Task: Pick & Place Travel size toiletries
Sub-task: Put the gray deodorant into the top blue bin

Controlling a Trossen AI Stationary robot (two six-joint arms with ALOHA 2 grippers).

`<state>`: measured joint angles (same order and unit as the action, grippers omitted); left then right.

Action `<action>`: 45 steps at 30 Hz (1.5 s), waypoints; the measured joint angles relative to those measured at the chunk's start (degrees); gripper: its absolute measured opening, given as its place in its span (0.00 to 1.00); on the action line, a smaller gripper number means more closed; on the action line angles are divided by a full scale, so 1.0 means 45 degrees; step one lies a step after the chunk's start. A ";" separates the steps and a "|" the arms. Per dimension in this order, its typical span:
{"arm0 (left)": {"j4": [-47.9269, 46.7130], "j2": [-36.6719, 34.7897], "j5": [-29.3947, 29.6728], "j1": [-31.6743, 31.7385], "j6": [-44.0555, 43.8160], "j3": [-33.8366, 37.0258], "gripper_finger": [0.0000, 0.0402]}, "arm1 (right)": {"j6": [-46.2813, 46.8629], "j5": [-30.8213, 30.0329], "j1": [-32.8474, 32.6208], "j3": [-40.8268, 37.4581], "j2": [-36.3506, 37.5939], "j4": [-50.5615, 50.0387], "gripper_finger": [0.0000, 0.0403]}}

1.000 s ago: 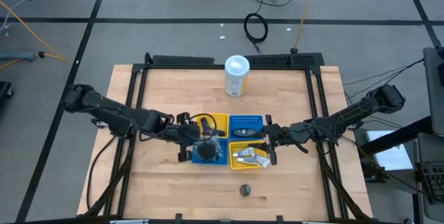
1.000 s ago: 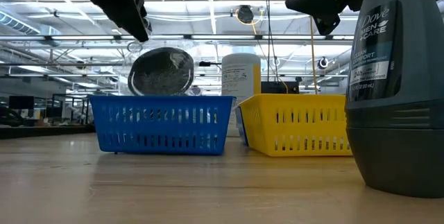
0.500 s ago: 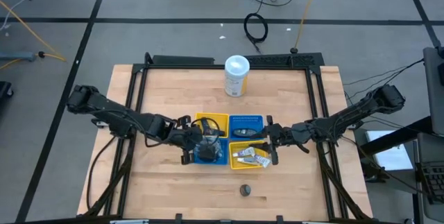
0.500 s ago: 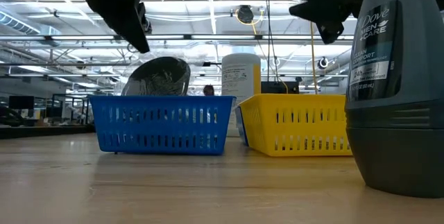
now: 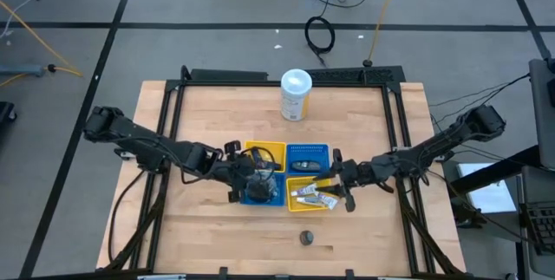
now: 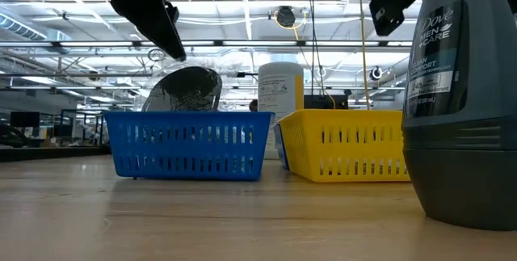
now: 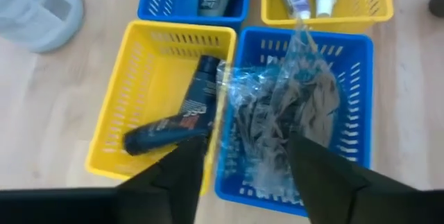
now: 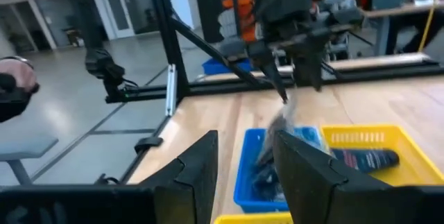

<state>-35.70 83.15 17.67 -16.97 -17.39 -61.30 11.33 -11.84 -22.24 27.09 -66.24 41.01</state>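
Mesh puff (image 7: 291,123) in near blue tray (image 7: 361,113), left end effector (image 7: 243,158) released above it. Right end effector (image 8: 243,158) parted, empty, over tube tray (image 5: 328,202). Deodorant (image 5: 305,237) left on worktop (image 5: 208,237).

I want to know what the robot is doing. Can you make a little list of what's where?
left gripper: open, above the blue tray
mesh puff: in plastic wrap, lying in that blue tray
yellow tray: beside it, holds two dark bottles
right gripper: open, empty, near the front yellow tray
white tubes: in the front yellow tray
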 joint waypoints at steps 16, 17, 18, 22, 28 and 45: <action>0.1352 -0.1539 0.0765 0.0274 0.1060 0.0000 0.69 | -0.1097 0.0053 -0.1271 0.0902 -0.1478 0.0057 0.32; 0.1429 -0.1619 0.0764 0.0232 0.1038 0.0000 0.69 | -0.1273 0.0085 -0.1394 0.1257 -0.1870 -0.0050 0.32; 0.1524 -0.1675 0.0766 0.0186 0.0941 0.0000 0.69 | -0.1443 0.0259 -0.1489 0.1683 -0.2273 -0.0233 0.32; 0.1704 -0.1683 0.0752 -0.0057 0.0792 -0.0005 0.69 | -0.1816 0.0793 -0.1834 0.2960 -0.3506 -0.1777 0.32; 0.1927 -0.1680 0.0757 -0.0580 0.0358 0.0000 0.69 | -0.1380 0.1588 -0.2133 0.3400 -0.4016 -0.1796 0.32; 0.3542 -0.1611 0.0974 -0.1351 0.0146 0.0000 0.69 | -0.0300 -0.0512 -0.3169 0.3419 -0.5128 -0.0979 0.58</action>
<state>-19.76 75.90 22.05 -23.05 -16.73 -61.30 9.98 -14.14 -36.50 42.48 -89.31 36.60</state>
